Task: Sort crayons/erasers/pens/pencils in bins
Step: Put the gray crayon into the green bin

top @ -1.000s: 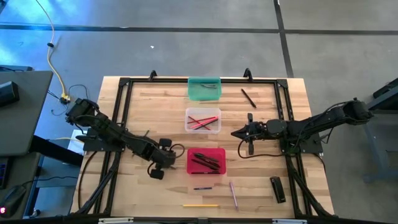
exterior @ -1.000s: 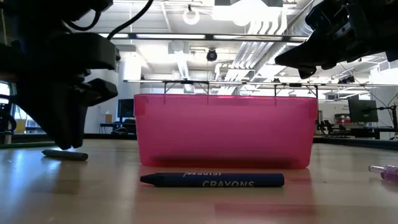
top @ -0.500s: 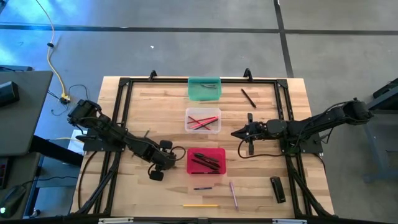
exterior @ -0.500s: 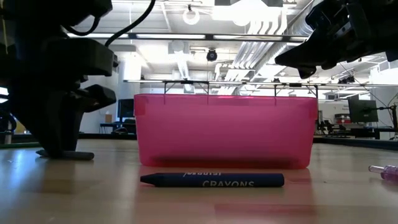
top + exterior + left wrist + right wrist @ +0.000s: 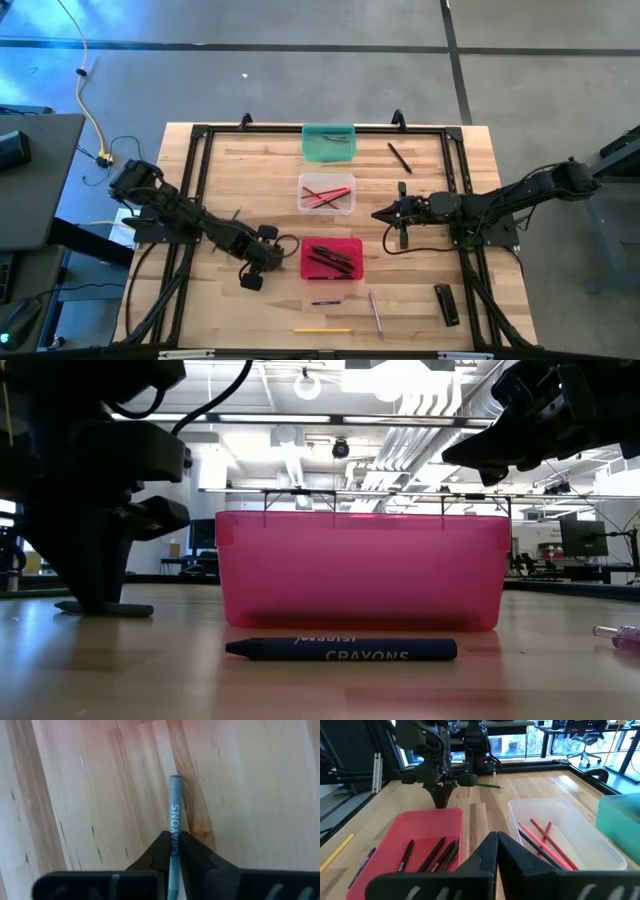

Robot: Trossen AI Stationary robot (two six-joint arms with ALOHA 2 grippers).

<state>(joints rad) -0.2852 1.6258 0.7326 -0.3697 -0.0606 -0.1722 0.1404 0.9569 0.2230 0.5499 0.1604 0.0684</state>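
High view: left gripper (image 5: 251, 281) lowered at lower centre-left, beside red bin (image 5: 331, 258); right gripper (image 5: 385, 213) idle, fingers together. Left wrist view: fingers now closing at grey-blue crayon (image 5: 175, 810) flat on table (image 5: 260, 795).

Illumination is bright and even in the high view; the pale wooden slatted table top (image 5: 420, 290) shows only faint, soft shadows. A blue glare patch covers the grey floor (image 5: 40, 50) at the far left corner. In the low view, ceiling strip lights (image 5: 400, 380) backlight the scene: the translucent pink-red plastic tub (image 5: 362, 568) glows, and the near arm reads as a dark silhouette. The table edge nearest the lens is out of focus. The left wrist view is sharp and warm-toned.
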